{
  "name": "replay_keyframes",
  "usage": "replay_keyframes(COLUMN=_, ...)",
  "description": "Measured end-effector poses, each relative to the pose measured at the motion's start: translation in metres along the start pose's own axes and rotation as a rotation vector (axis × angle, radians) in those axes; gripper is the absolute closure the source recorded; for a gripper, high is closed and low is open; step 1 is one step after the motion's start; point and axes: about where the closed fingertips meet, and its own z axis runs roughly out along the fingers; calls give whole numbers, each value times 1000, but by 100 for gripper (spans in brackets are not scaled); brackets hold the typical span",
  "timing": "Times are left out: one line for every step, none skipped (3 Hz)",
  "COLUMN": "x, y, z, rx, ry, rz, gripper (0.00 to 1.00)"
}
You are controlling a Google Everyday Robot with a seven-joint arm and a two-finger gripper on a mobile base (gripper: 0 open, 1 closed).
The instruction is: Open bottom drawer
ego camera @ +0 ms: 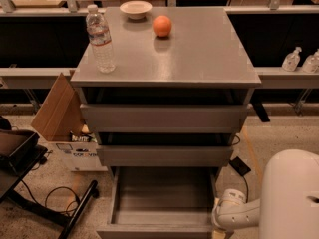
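The grey cabinet [164, 59] has three drawers. The bottom drawer [162, 195] is pulled far out toward me; its grey box interior shows and holds nothing, and its front panel [154, 230] lies at the lower edge of the view. The middle drawer front [164, 156] and the top drawer front [164, 117] stand slightly out. My white arm [289, 198] comes in from the lower right. My gripper [219, 231] is at the right front corner of the bottom drawer, mostly hidden behind my own wrist.
On the cabinet top stand a water bottle [99, 39], a white bowl [135, 8] and an orange [162, 26]. An open cardboard box [62, 128] sits on the floor at the left, with a black stand [20, 158] and cables beside it. Bottles [291, 59] stand on the right shelf.
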Motion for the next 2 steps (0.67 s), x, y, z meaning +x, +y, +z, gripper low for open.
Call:
replay_keyframes(x=0, y=0, z=0, rx=0, ry=0, rz=0, gripper=0)
replay_keyframes(x=-6, y=-6, z=-9, rx=-11, ry=13, rz=-26, gripper=0)
